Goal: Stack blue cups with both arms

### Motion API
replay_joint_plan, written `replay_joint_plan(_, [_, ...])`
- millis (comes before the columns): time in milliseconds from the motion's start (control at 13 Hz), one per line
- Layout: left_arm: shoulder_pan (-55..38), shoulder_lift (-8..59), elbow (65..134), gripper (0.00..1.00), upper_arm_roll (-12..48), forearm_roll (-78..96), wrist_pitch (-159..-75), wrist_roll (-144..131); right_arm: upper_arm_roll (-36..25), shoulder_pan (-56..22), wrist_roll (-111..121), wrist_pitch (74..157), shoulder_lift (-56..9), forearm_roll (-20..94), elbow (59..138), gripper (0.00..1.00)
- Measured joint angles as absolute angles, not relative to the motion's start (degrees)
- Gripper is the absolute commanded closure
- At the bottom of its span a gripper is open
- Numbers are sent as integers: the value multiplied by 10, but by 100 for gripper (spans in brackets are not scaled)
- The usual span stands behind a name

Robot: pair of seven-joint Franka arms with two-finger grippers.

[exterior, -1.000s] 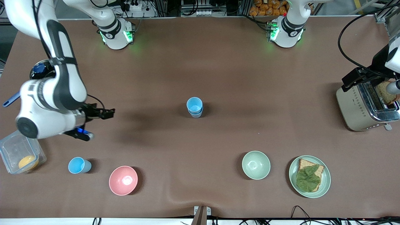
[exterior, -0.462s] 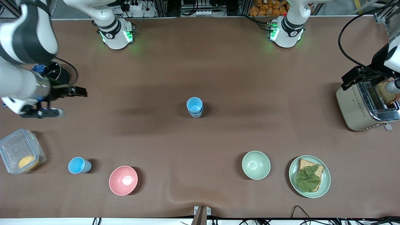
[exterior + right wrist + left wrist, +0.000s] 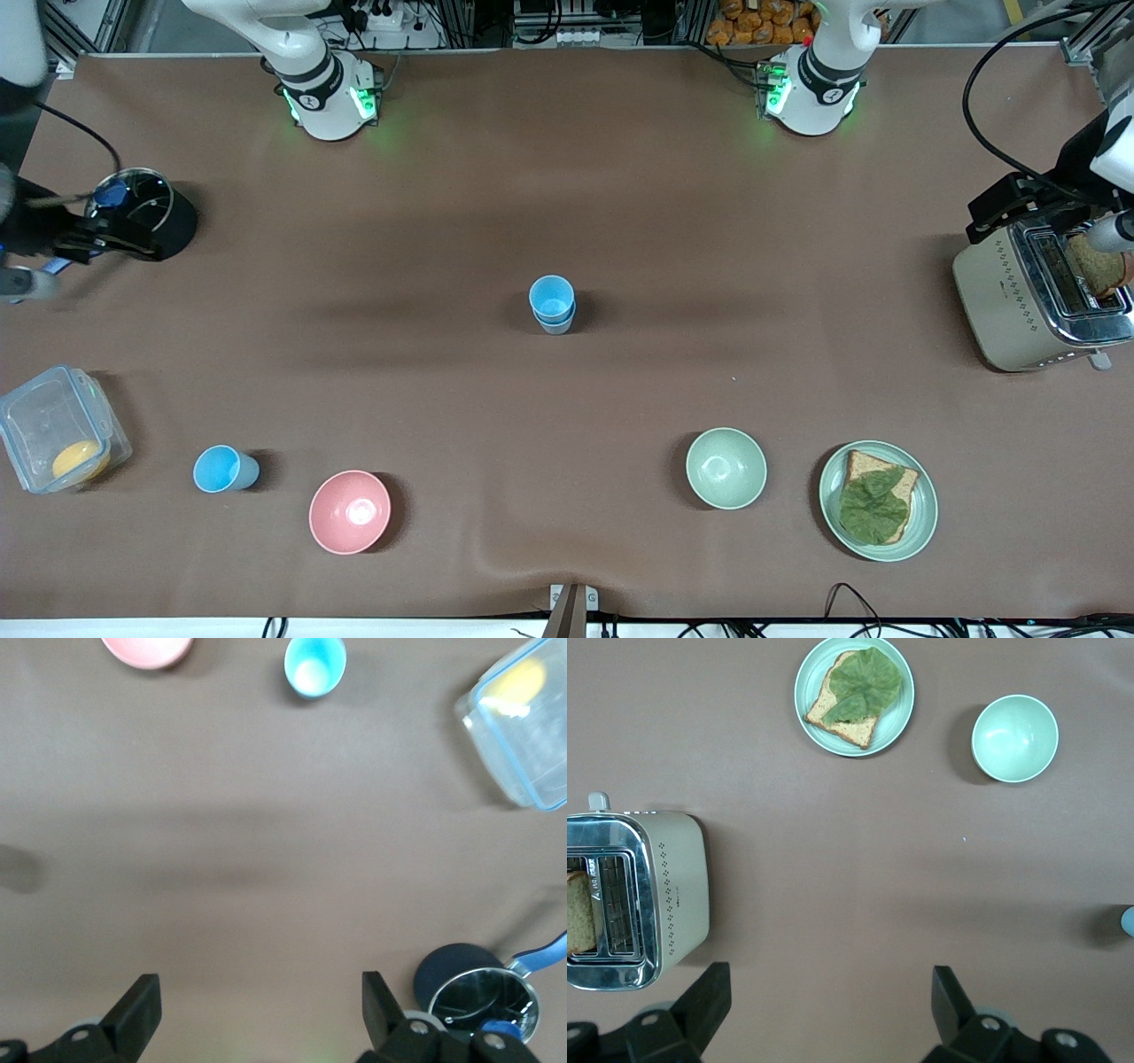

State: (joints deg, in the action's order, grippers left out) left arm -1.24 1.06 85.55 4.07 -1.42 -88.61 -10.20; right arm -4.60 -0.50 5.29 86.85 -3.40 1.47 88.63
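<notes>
You see the blue cups (image 3: pixel 552 304) nested mid-table, so the left gripper (image 3: pixel 824 1010) and right gripper (image 3: pixel 257 1010), jaws spread, hang empty at the worktop's end edges.

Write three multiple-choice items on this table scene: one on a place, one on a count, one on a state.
1. Where are the blue cups?
A. mid-table
B. in the pink bowl
C. on the toaster

2. How many bowls are there?
A. one
B. two
C. four

3. How do the blue cups stand?
A. apart
B. tipped over
C. nested upright

Key: 1 A, they stand alone on the table's middle. 2 B, the pink bowl and the green bowl. 3 C, one sits inside the other; the left gripper and right gripper are open, away from them.
</notes>
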Motion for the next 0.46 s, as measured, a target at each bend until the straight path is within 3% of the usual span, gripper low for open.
replay_joint_plan(231, [-12,14,849,0,40,-14,-876,-102,15,24,46,866,-1,-26,881,0])
replay_joint_plan(462, [-12,16,844,0,40,-14,-870,-102,22,27,36,864,11,-31,881,0])
